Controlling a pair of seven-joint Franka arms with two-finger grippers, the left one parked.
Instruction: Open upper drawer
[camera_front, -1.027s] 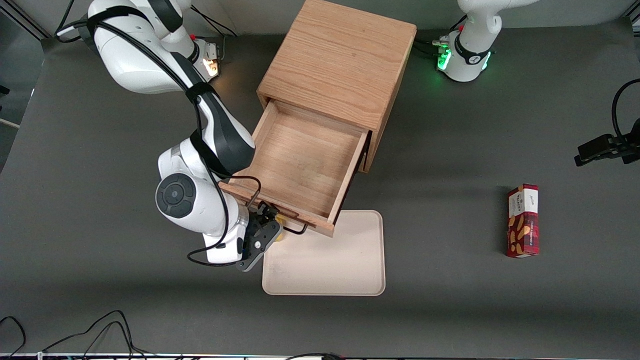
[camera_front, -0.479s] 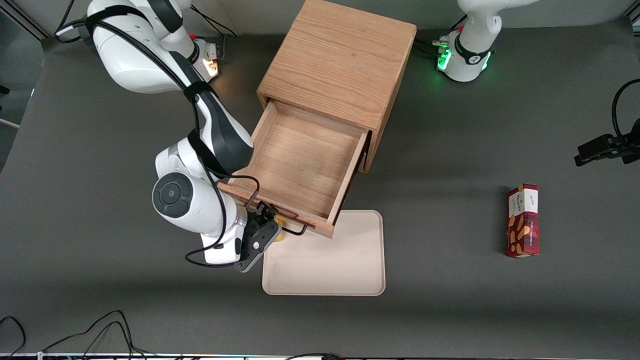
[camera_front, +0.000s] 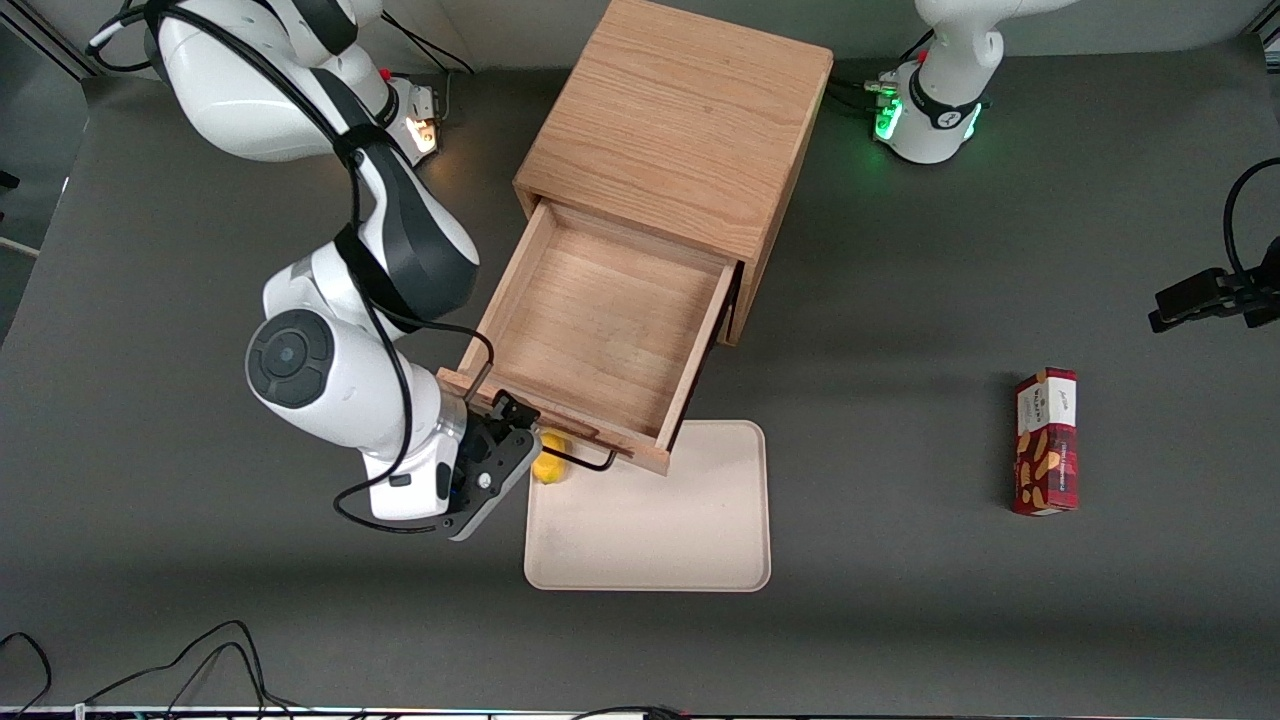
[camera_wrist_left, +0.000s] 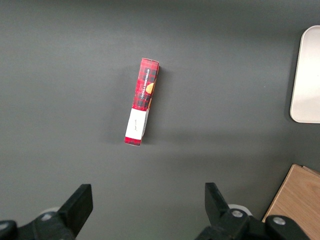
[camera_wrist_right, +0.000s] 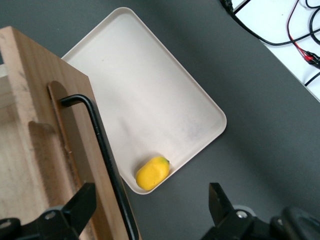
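Tray (camera_front: 690, 520): a cream rectangular tray is seen flat on the tabletop (camera_front: 200, 600), beside the end effector and nearer to the front camera than the cabinet; its edge nearest the cabinet lies under the drawer front.
Yellow object (camera_wrist_right: 151, 173): a small yellow rounded item is seen in a corner of the tray, close to the end effector and just beside the handle.
End effector (camera_front: 500, 425): it is positioned at the drawer front, at the handle's end toward the working arm. In the right wrist view its fingers (camera_wrist_right: 75, 210) are spread wide, with nothing gripped; the handle bar passes next to one finger.
Handle (camera_wrist_right: 102, 155): a thin black wire bar is mounted on the drawer front, just beside the end effector.
Upper drawer (camera_front: 600, 320): light oak, pulled far out of the cabinet toward the front camera; its interior is shown bare. It extends from the end effector toward the cabinet.
Cabinet (camera_front: 680, 130): an oak box, farther from the front camera than the end effector.
Red box (camera_front: 1046, 441): a red patterned carton is laid flat, well apart from the end effector, toward the parked arm's end of the tabletop.
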